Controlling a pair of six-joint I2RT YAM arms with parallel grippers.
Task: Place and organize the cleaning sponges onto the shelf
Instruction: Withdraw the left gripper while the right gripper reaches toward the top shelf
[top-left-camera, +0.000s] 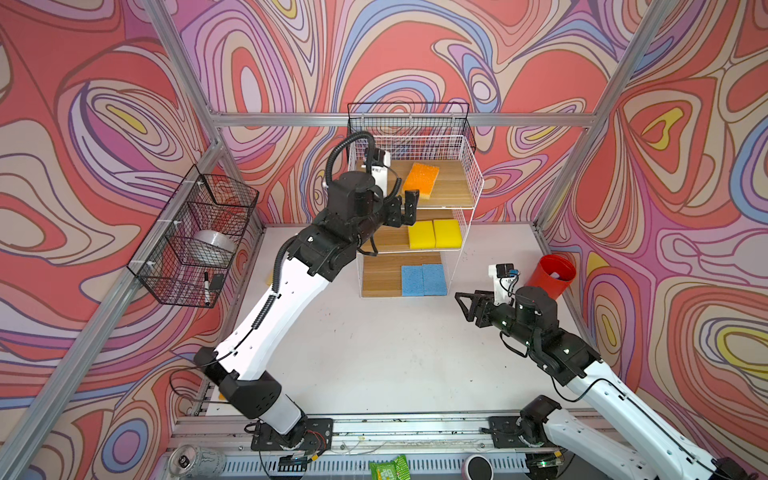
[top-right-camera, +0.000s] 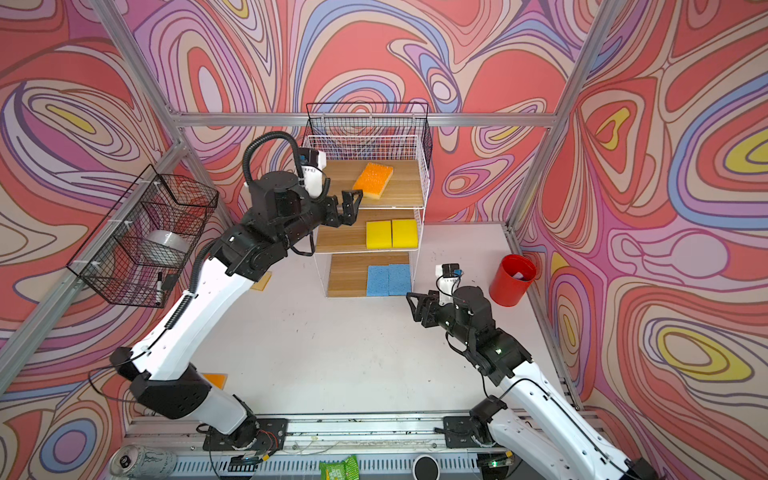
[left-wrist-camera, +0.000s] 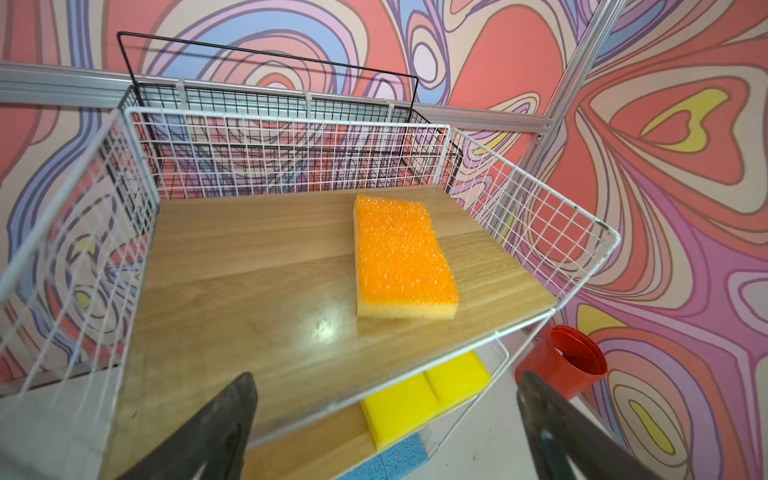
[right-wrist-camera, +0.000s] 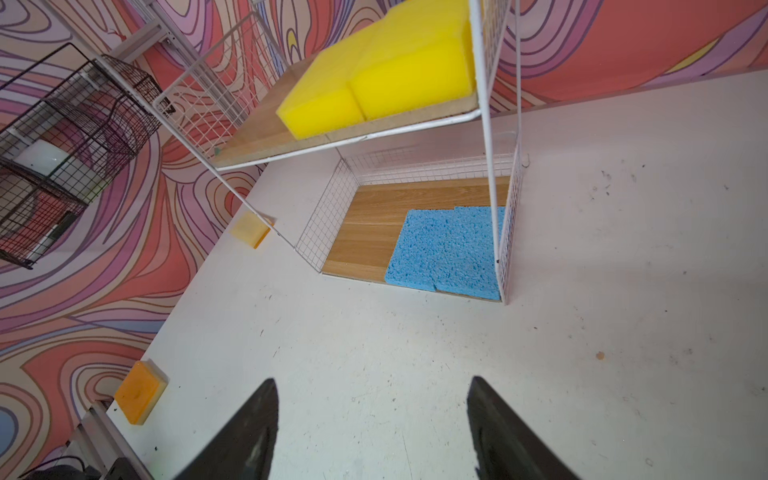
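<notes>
Left end effector (top-left-camera: 402, 207) released at shelf (top-left-camera: 453, 189) front, right end effector (top-left-camera: 464, 305) released, red cup (top-left-camera: 548, 278) nearby

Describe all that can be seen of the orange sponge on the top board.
The orange sponge is a flat rectangle, with a rough, glinting orange face up and a pale yellow foam layer under it. It lies flat on the wooden top board, askew to the board's edges. Nothing else touches it; the open left gripper is apart from it.

The left arm (top-right-camera: 195, 316) covers most of one orange sponge (top-right-camera: 216, 380).
</notes>
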